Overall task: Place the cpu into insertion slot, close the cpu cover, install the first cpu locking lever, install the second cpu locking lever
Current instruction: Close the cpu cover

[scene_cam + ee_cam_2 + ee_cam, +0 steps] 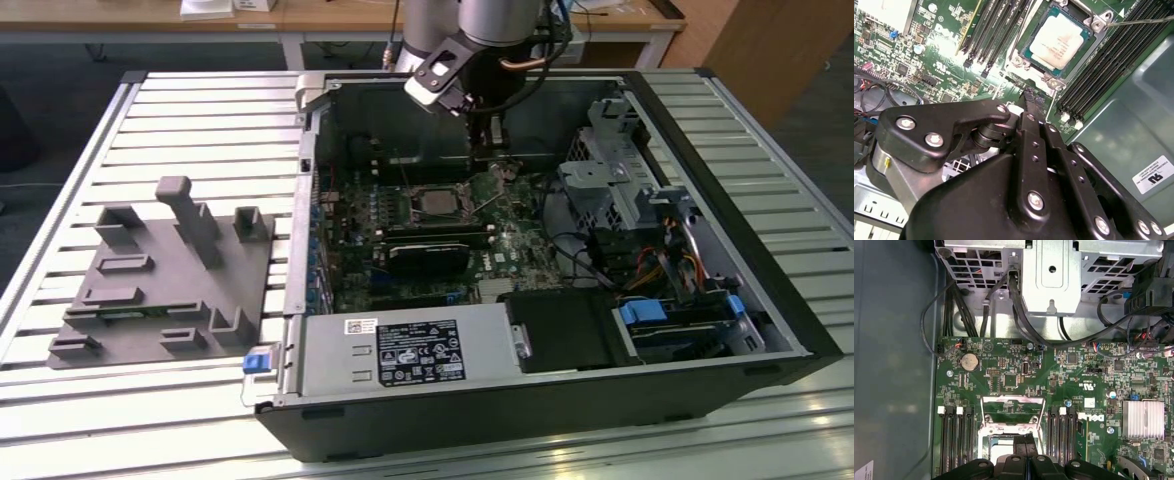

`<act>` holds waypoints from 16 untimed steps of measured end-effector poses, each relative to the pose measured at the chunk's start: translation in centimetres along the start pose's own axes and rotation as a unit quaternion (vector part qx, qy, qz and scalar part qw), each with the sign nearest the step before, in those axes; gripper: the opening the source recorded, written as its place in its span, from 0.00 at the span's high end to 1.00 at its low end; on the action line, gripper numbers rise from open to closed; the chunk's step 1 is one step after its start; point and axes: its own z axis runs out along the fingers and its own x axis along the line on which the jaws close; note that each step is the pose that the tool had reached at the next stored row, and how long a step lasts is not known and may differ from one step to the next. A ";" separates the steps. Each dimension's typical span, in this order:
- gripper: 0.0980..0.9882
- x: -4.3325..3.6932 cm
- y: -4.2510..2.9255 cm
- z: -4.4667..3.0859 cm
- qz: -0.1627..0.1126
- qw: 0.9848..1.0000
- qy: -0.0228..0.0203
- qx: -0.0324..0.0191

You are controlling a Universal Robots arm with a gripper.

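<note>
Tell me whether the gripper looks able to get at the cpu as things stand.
Probably yes. In the second wrist view the cpu lies face up on the green board and the gripper hangs just beside it, with nothing between them. The case is open on the arm's side.

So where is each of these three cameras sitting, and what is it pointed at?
Exterior view: stands apart, looking down into the open computer case; the arm and gripper show.
First wrist view: on the wrist, looking past the gripper's tip at the green circuit board.
Second wrist view: on the wrist, looking over the gripper's black linkage at the cpu.
Shared: both wrist views show the gripper and circuit board.
</note>
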 end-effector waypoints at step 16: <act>0.99 0.00 0.32 0.01 0.000 1.000 0.000 0.000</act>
